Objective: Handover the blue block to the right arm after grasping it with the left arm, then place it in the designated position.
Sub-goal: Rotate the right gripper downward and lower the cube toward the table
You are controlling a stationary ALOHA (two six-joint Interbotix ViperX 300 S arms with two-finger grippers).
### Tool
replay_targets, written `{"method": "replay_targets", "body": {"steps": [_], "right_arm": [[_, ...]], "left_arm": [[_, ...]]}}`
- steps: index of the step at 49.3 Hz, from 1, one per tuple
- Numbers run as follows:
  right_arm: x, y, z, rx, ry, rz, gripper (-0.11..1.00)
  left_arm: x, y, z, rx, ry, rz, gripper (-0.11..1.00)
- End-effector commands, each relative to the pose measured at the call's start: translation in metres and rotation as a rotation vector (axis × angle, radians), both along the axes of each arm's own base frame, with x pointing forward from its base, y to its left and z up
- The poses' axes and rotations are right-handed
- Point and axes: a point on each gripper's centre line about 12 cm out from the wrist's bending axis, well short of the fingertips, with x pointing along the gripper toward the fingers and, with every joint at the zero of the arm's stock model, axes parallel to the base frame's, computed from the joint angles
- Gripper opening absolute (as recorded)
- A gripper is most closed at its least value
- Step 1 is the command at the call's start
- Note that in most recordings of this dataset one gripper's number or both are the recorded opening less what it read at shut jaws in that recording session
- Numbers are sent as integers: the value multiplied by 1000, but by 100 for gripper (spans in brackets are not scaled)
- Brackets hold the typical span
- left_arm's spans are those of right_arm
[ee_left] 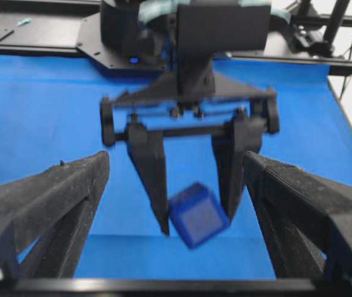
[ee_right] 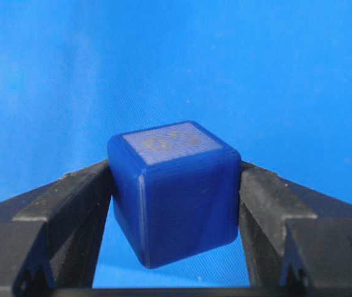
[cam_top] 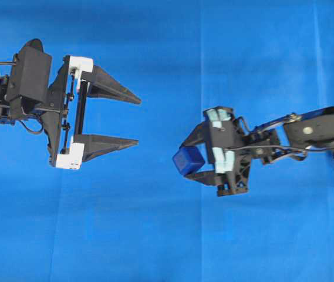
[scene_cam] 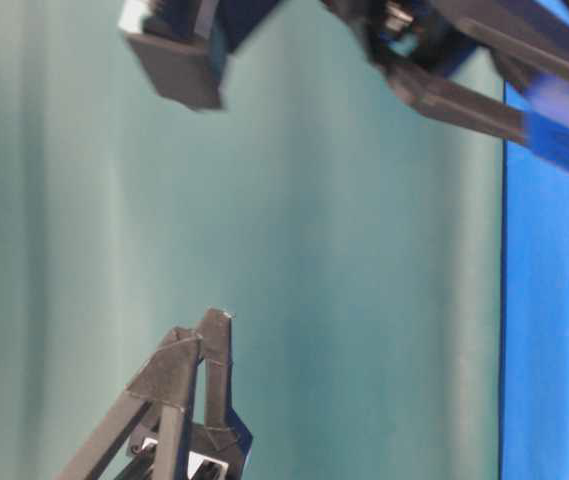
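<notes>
My right hand (cam_top: 185,160) grips the blue block (cam_top: 188,160) between its fingertips; my left hand (cam_top: 138,120) stands wide and empty, well apart, facing it.

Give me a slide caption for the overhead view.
Right gripper holds the blue block while the open left gripper sits apart.
</notes>
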Motion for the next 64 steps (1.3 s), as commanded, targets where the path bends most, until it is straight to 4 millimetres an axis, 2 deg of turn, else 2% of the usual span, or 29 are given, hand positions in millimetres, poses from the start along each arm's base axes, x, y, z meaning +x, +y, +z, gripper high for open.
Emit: {"method": "replay_targets", "body": {"steps": [1, 16, 29, 64], "right_arm": [[12, 1, 4, 23, -33, -5, 52], [30, 2, -27, 22, 31, -10, 52], [40, -1, -41, 20, 57, -22, 52], [42, -2, -42, 49, 52, -45, 52]], "left_arm": [[-1, -1, 12, -2, -37, -2, 93], [-1, -1, 11, -2, -34, -2, 93], [-1, -1, 12, -2, -35, -2, 93], [-1, -1, 12, -2, -35, -2, 93]]}}
